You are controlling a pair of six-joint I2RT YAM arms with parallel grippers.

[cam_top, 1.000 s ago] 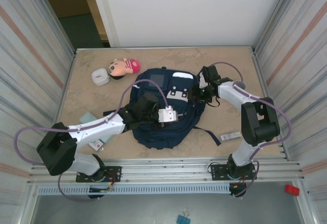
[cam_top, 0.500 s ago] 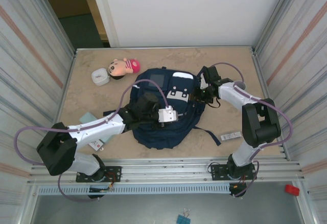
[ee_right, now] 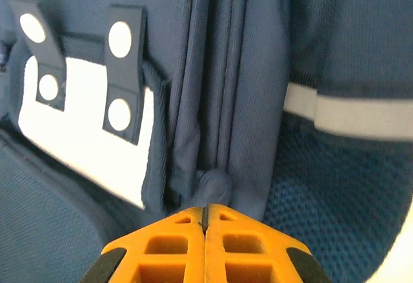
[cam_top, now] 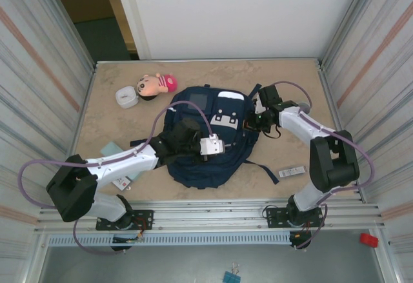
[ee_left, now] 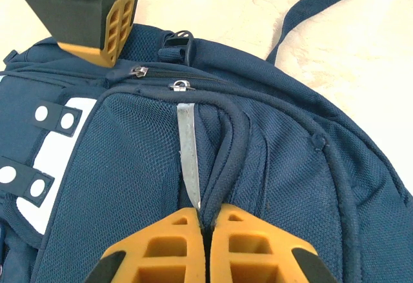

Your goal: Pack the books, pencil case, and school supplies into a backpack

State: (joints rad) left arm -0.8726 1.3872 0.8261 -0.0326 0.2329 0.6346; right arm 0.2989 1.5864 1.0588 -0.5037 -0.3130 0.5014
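1. The navy backpack [cam_top: 206, 142] lies flat in the middle of the table. Its zip is closed, and a metal pull [ee_left: 181, 86] sits near the top edge in the left wrist view.
2. The left gripper [ee_left: 205, 222] is pinched tight on a raised cord of piping running down the mesh front, pinning the bag.
3. The right gripper [ee_right: 205, 209] has its fingers flush together against a fold of seam beside the white patch [ee_right: 77, 125]. A small fabric nub sits at the tips; whether it is caught cannot be told.
4. The step appears to be opening the bag. It would go best if the left grip stays firm as an anchor while the right draws along the zip line, not across it, so the cloth stays taut and does not bunch.
5. The supplies wait outside the bag: a slim bar [cam_top: 292, 171] to its right, a teal pad [cam_top: 111, 148] and a card pack [cam_top: 121, 182] to its left.
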